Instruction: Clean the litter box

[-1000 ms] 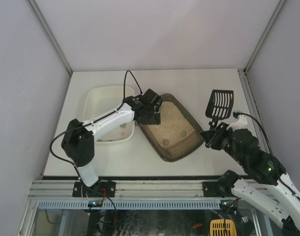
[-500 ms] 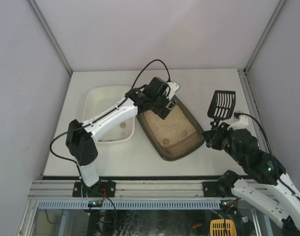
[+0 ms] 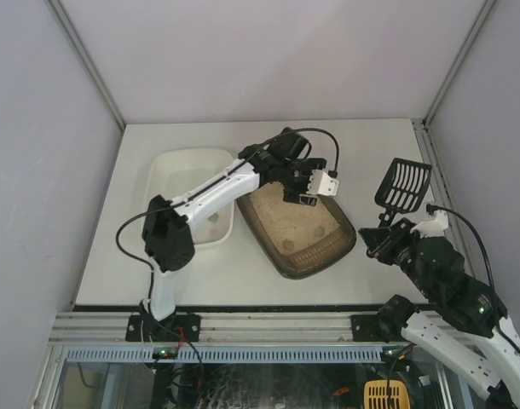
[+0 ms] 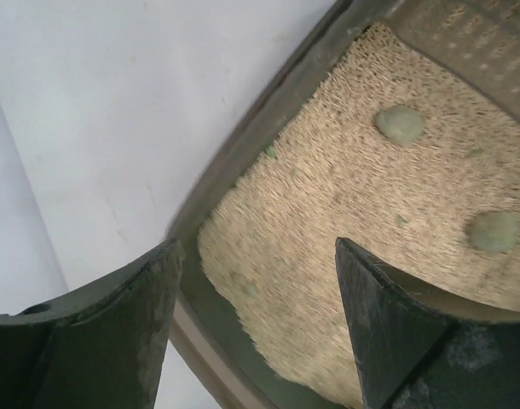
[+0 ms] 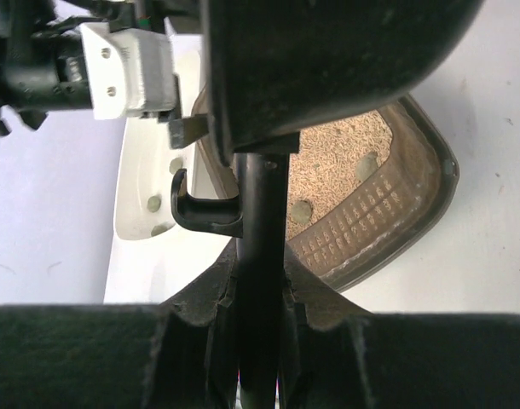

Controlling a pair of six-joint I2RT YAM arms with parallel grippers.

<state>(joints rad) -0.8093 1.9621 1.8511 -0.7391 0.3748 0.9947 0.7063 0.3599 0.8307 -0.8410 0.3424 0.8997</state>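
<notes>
The litter box [image 3: 280, 262] is a dark brown tray of beige litter in mid-table, with greenish clumps [image 3: 286, 245] near its front. My left gripper [image 3: 301, 192] hovers open over its far end. In the left wrist view the left gripper [image 4: 256, 285] straddles the litter box's rim [image 4: 234, 166]: one finger [image 4: 115, 332] stands outside it, the other over the litter, clumps [image 4: 400, 124] beyond. My right gripper [image 3: 384, 240] is shut on the handle of a black slotted scoop [image 3: 403, 186], held up right of the box. The right gripper [image 5: 260, 298] clamps the scoop's handle [image 5: 260, 230].
A plain white tray [image 3: 158, 170] sits left of the litter box, touching it, under the left forearm; small greenish lumps lie in the white tray [image 5: 136, 145]. Grey walls enclose the table on three sides.
My left arm has swung right, from the litter box's far left corner across its far end, and its wrist has turned. The right arm has carried the scoop a little to the right.
</notes>
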